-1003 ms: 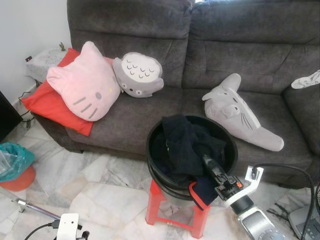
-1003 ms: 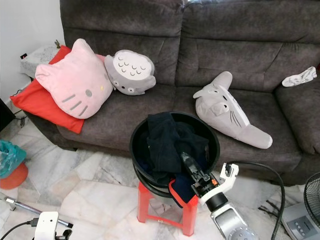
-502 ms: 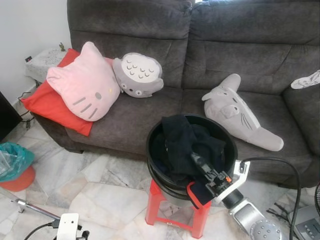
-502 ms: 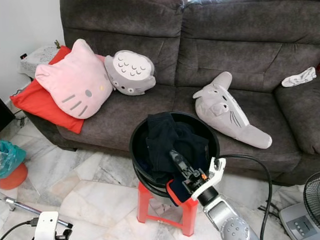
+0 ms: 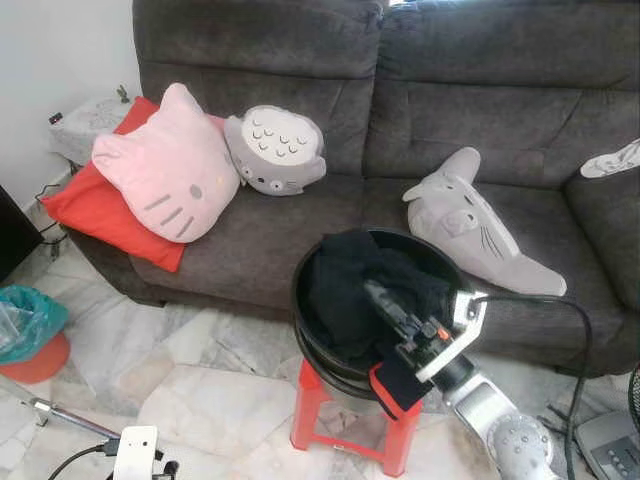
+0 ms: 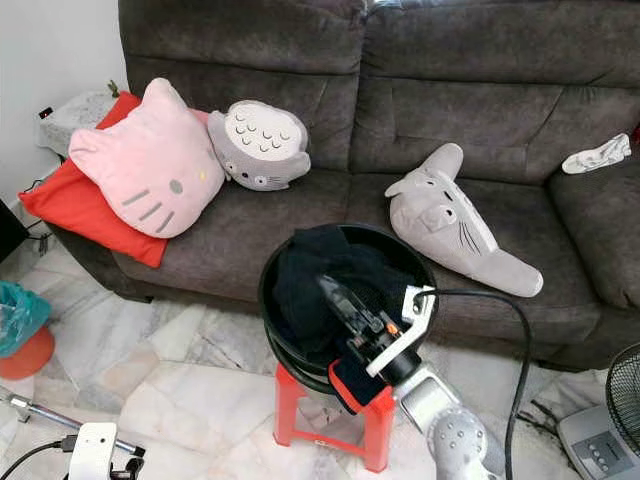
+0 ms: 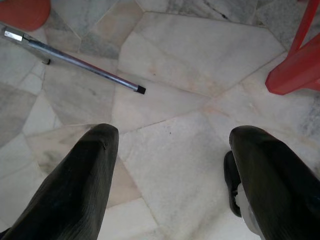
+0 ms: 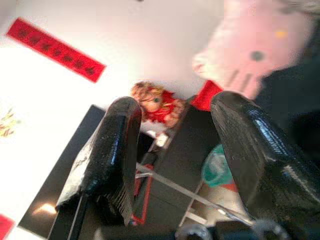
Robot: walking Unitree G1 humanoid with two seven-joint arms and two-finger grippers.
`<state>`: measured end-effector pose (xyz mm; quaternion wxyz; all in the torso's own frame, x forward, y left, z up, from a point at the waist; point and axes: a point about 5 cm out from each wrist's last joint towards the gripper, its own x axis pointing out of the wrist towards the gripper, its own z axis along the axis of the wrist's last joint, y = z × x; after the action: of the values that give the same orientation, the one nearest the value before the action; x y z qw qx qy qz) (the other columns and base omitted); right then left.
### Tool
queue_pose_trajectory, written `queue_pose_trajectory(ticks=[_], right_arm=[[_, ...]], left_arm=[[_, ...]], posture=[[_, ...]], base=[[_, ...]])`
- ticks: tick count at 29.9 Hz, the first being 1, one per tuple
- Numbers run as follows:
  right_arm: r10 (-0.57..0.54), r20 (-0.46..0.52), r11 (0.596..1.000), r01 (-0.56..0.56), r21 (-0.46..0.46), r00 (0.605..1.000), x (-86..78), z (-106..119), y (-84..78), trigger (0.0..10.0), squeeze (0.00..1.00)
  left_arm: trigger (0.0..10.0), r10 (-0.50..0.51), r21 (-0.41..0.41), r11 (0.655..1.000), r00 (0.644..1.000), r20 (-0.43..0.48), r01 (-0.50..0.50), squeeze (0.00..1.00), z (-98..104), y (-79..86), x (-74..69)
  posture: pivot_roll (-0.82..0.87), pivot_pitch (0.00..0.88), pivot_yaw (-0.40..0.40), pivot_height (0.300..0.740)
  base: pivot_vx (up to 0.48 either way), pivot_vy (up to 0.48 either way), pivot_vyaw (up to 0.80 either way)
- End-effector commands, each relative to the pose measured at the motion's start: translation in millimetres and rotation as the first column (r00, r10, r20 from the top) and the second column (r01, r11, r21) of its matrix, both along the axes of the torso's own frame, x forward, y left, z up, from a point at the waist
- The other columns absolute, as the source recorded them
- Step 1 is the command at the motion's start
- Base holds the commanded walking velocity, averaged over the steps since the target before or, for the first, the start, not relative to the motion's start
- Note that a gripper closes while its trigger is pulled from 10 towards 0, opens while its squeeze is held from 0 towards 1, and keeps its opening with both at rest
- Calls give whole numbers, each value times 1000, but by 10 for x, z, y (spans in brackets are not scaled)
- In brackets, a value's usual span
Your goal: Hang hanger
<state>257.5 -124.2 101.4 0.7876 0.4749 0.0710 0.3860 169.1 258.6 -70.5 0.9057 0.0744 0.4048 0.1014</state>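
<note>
Over the black basin (image 5: 330, 350), which stands on a red stool (image 5: 318, 412) in front of the dark grey sofa (image 5: 400, 120), the right gripper (image 5: 378, 298) is held just above a heap of dark clothes (image 5: 345, 290). Its jaws are seen parted in the right wrist view, with nothing between them. No hanger can be made out in any view; if one is there, it is judged to be buried among the clothes in the basin, and this cannot be confirmed. A hanger would be expected to be light and stiff, with a thin, smooth frame that could slip, so it would best be taken at the neck below the hook or at the middle of a shoulder bar. The soft cloth around it is likely to snag and be dragged along. One garment with a red edge (image 5: 388, 385) hangs over the basin's near rim.

The left gripper (image 7: 170, 175) hangs idle near the floor beside the stool, jaws wide apart and empty, with a metal rod (image 7: 75, 62) lying on the tiles beyond it.

The floor (image 5: 200, 370) is of pale marble tiles. On the sofa behind the basin lie a pink cat cushion (image 5: 170, 165) on a red cushion (image 5: 95, 215), a round grey plush (image 5: 275, 150) and a long grey plush (image 5: 475, 225). A teal bag (image 5: 25, 320) lies well apart from the basin, and a black cable (image 5: 560, 330) trails from the right arm
</note>
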Motion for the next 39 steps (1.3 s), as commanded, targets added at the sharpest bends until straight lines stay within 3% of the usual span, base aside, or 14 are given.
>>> queue_pose_trajectory(ticks=[1,10,14,15,20,24,28,31,35,39], right_arm=[[27,43,1000,-28,10,999,13,103,56,10000,0],[107,134,994,-102,-38,985,12,241,245,10000,0],[59,195,989,-30,-147,979,115,301,292,10000,0],[-82,150,975,110,-193,985,293,311,223,10000,0],[-239,17,957,239,-166,971,465,341,87,10000,0],[-241,-19,962,236,-135,970,488,391,64,10000,0],[-301,-162,953,291,-87,940,616,459,48,10000,0],[-294,-190,956,282,-86,937,629,475,82,10000,0],[-245,-282,967,212,-145,927,551,460,184,10000,0],[-253,-311,961,202,-187,916,468,451,119,10000,0]], left_arm=[[10000,14,11,1000,1000,-21,-13,0,-5,47,-30],[10000,10,9,1000,1000,-22,-10,0,-5,23,-8],[10000,9,8,1000,1000,-22,-9,0,-4,26,-7],[10000,9,9,1000,1000,-22,-9,0,0,39,-10],[10000,7,9,1000,1000,-19,-7,0,7,50,-2],[10000,1,6,1000,1000,-17,-1,0,13,45,15],[10000,-4,7,1000,1000,-6,4,0,30,37,54],[10000,-2,8,1000,1000,-5,3,0,29,38,51],[10000,2,7,1000,1000,-10,-2,0,20,45,25],[10000,5,5,1000,1000,-14,-5,0,14,50,11]], posture=[[-116,0,44,740],[-117,0,48,740],[-117,0,53,740],[-119,0,54,740],[-120,0,58,740],[-123,0,61,740],[-119,0,61,740],[-117,0,60,740],[-118,0,58,740],[-120,0,58,740]], base=[[0,0,0],[0,0,0],[0,0,0],[0,0,0],[0,0,0],[0,0,0],[0,0,0],[0,0,0],[0,0,0],[0,0,0]])
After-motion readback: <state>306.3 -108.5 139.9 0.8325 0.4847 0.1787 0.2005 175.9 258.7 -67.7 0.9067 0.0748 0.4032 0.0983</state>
